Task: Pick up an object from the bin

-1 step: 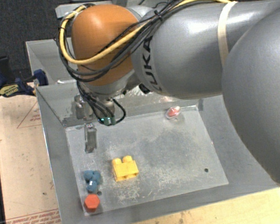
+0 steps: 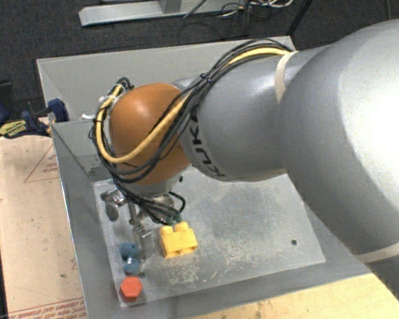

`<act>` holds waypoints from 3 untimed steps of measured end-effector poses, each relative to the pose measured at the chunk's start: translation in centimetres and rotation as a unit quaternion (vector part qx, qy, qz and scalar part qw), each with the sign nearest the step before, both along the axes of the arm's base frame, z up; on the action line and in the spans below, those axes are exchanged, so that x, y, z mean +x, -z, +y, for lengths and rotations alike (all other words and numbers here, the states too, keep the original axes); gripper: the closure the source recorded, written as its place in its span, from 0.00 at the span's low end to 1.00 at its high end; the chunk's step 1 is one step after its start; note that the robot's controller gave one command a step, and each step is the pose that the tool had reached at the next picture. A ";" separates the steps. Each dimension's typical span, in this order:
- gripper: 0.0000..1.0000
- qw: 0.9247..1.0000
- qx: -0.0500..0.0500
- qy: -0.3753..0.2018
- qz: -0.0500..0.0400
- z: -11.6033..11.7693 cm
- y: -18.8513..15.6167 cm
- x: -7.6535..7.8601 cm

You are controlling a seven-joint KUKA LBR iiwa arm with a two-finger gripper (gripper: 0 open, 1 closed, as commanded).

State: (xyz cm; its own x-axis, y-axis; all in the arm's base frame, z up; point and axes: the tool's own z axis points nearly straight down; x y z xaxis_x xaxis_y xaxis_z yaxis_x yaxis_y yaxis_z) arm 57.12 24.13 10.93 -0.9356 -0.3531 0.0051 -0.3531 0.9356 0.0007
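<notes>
My gripper (image 2: 140,228) hangs low over the bin's front-left part, below the arm's wrist. A yellow toy brick with studs (image 2: 178,240) lies just to its right, close beside it. A small blue piece (image 2: 130,255) rests just in front of the gripper, towards the left. Farther front, near the bin's corner, a short red-orange cap or cylinder (image 2: 131,288) stands on the floor. Whether the gripper touches any of them I cannot tell.
The arm and its orange wrist cover with cables hide much of the bin's back half. The bin's left wall is close to the gripper. Bare scuffed floor stretches right of the yellow brick.
</notes>
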 end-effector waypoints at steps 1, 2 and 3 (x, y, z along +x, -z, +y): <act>0.00 0.999 0.001 0.043 0.000 -0.8 4.1 -1.9; 1.00 0.999 0.001 0.044 -0.002 -0.7 3.9 -1.8; 1.00 0.998 0.001 0.058 -0.002 0.8 4.0 -4.4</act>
